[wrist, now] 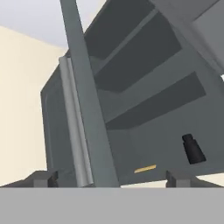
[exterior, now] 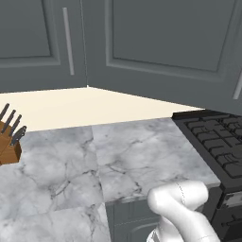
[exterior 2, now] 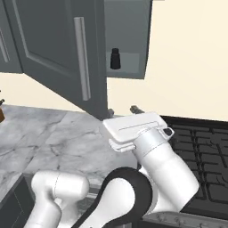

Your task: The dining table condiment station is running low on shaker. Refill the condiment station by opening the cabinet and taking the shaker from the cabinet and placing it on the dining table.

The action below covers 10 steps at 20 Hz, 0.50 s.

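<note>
**Cabinet door open, shaker on shelf, gripper empty**

The dark grey wall cabinet (exterior 2: pixel 127 40) with a recessed-panel door is seen at 12 o'clock in the right base view, its door (exterior 2: pixel 53 49) swung wide open toward 10 o'clock. The grey-veined white marble counter (exterior: pixel 118 160) is spread below it, with the black stove top (exterior 2: pixel 200 151) at 3 o'clock in the right base view. A wooden knife block (exterior: pixel 9 142) with dark handles is placed at 9 o'clock in the left base view. The long vertical silver bar handle (exterior 2: pixel 82 62) is mounted on the open door; in the hand view it (wrist: pixel 74 127) is seen edge-on at 8 o'clock, between the fingertips and just left of centre. The two-finger gripper (wrist: pixel 111 178) is spread wide, nothing held between the dark fingertips (wrist: pixel 41 178), and is pointed up at the cabinet interior. The tiny black shaker (exterior 2: pixel 115 59), rounded with a slimmer top, is stood upright on the lowest shelf inside the cabinet, at 4 o'clock in the hand view (wrist: pixel 192 148), well apart from the gripper.
</note>
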Tool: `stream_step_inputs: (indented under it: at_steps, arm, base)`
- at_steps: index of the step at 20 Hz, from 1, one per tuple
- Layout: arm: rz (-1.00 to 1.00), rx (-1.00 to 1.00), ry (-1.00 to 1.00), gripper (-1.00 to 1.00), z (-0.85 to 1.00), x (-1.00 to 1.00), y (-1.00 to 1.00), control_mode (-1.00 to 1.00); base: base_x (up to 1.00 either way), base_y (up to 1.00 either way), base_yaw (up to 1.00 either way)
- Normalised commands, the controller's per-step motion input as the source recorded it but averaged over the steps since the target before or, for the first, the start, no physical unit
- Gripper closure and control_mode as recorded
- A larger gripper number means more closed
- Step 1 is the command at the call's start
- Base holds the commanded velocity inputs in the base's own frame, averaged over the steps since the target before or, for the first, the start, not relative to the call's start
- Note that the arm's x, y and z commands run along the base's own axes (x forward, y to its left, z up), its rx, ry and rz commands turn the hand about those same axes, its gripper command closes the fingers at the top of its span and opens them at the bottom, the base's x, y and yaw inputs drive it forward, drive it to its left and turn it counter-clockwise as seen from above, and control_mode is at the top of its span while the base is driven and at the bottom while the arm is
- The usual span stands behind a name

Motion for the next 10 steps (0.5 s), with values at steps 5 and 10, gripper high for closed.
stream_step_inputs:
  at_steps: [5,10]
  arm:
    - [0.22,0.11,0.04,-1.0,-0.22,0.75,-0.42,-1.0]
    - [0.2,0.03,0.14,-1.0,-0.13,0.79,-0.02,-1.0]
  base:
    - [0.0,0.0,0.0]
    - [0.0,0.0,0.0]
